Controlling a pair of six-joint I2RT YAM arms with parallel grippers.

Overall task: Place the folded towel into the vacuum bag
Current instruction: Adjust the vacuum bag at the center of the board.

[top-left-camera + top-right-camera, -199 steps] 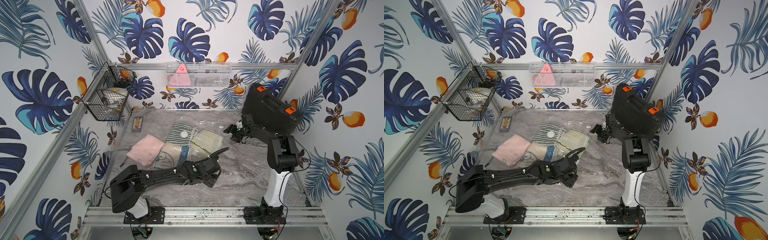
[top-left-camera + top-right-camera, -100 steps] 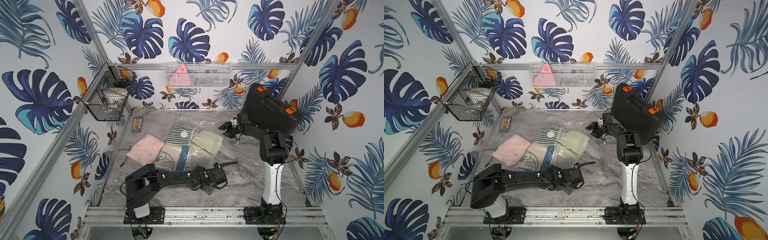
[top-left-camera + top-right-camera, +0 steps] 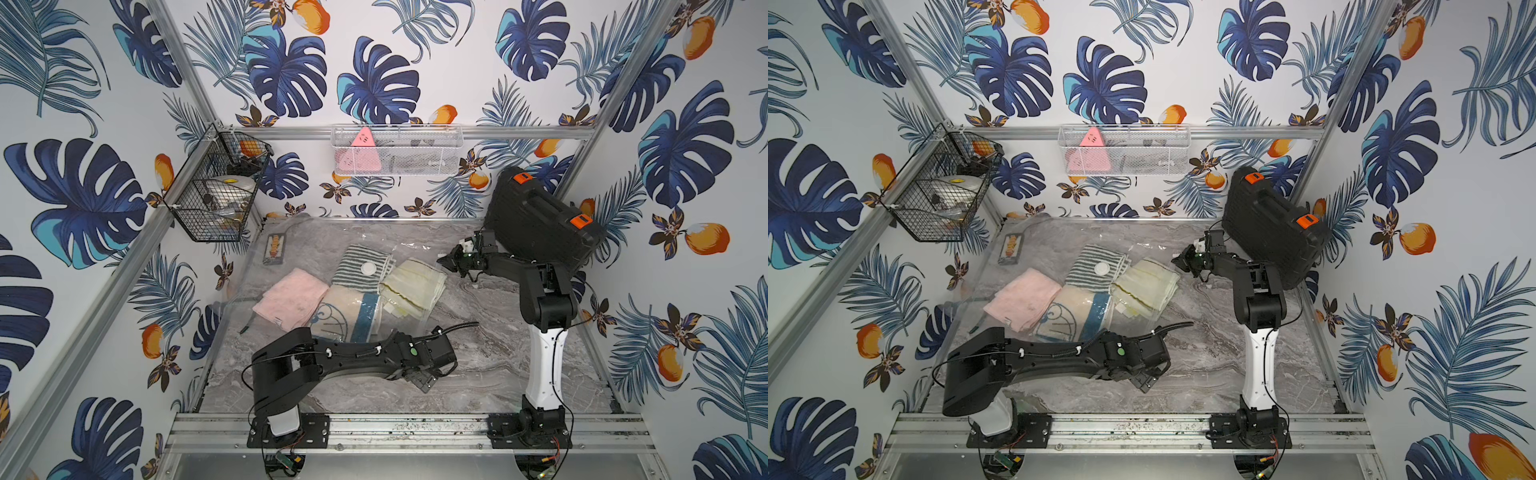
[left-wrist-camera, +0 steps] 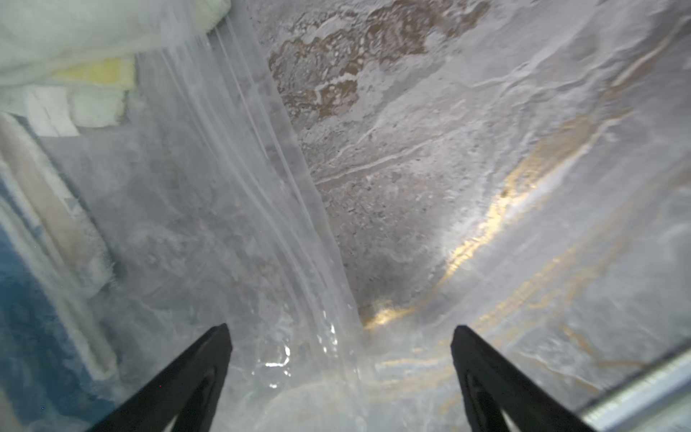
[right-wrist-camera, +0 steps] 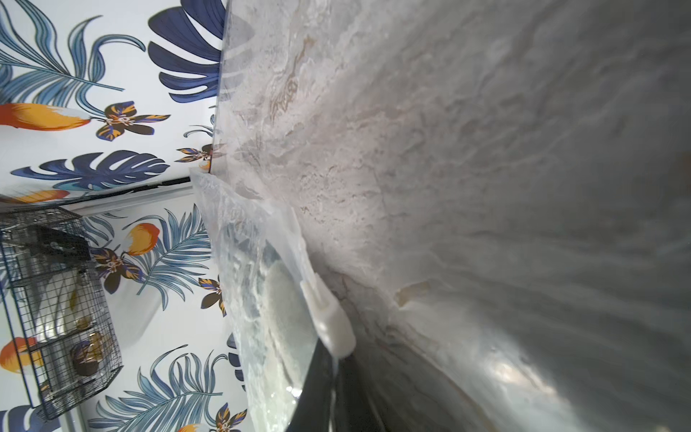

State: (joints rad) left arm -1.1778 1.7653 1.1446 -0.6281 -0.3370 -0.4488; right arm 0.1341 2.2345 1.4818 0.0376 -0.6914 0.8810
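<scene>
The vacuum bag [image 3: 316,241] lies flat and crinkly across the back left of the table, its round white valve [image 3: 368,268] facing up. Several folded towels show through the plastic: pink [image 3: 291,303], striped [image 3: 357,266], cream with a blue band [image 3: 353,316], and pale yellow [image 3: 411,286] nearest the bag's zip edge. My right gripper [image 5: 334,368] is shut on that zip edge, just behind the white slider clip [image 5: 329,318]. My left gripper [image 4: 340,329] is open and low near the table's front, with the bag's edge [image 4: 261,209] under it and nothing held.
A black tool case [image 3: 540,220] leans in the back right corner behind the right arm. A black wire basket [image 3: 216,199] hangs on the left wall, a white mesh basket [image 3: 395,153] on the back wall. A small dark tray [image 3: 275,248] lies back left.
The left arm pulled back toward the table's front and its gripper opened wider. The right gripper shifted slightly left and closed on the bag's zip edge.
</scene>
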